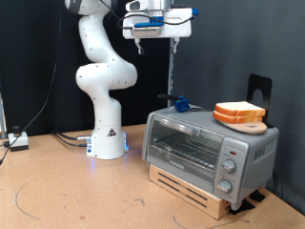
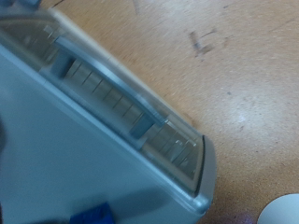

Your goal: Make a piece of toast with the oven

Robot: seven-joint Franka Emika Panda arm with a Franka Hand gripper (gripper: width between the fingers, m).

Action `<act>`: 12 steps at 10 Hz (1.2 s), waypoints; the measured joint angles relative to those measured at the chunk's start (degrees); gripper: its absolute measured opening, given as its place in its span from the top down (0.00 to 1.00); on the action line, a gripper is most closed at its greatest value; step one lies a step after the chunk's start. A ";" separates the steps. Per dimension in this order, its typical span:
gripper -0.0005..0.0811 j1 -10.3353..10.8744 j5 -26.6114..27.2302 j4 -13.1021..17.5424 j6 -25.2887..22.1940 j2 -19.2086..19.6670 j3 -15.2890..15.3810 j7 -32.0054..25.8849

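The oven (image 1: 205, 143) is a silver box with a glass door that is shut, and it stands on a low wooden crate. On its roof, two stacked slices of bread lie on a round wooden board (image 1: 250, 124). My gripper (image 1: 157, 43) hangs high above the oven's end at the exterior view's left, open and empty. The wrist view looks straight down on the oven's roof (image 2: 65, 159) and its grey bar handle (image 2: 98, 79). My fingers do not show there.
A small blue object (image 1: 179, 103) sits on the oven roof in front of a thin upright rod (image 1: 172, 72). A black stand (image 1: 259, 91) rises behind the bread. The arm's white base (image 1: 107, 143) stands at the exterior view's left, with cables (image 1: 67, 138) on the wooden tabletop.
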 joint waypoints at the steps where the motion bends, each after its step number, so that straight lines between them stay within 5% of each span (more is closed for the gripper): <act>1: 0.01 1.86 1.74 0.00 -0.29 -0.50 -0.85 -5.88; 4: 0.01 7.00 2.67 -0.39 -2.04 -0.67 -3.48 -22.89; 6: 0.01 6.99 3.26 -0.39 -2.93 -0.66 -3.64 -23.16; 9: 0.01 9.72 2.52 -0.36 -5.13 2.12 -7.53 -39.08; 12: 0.01 9.66 3.54 -0.30 -2.85 3.92 -7.40 -40.16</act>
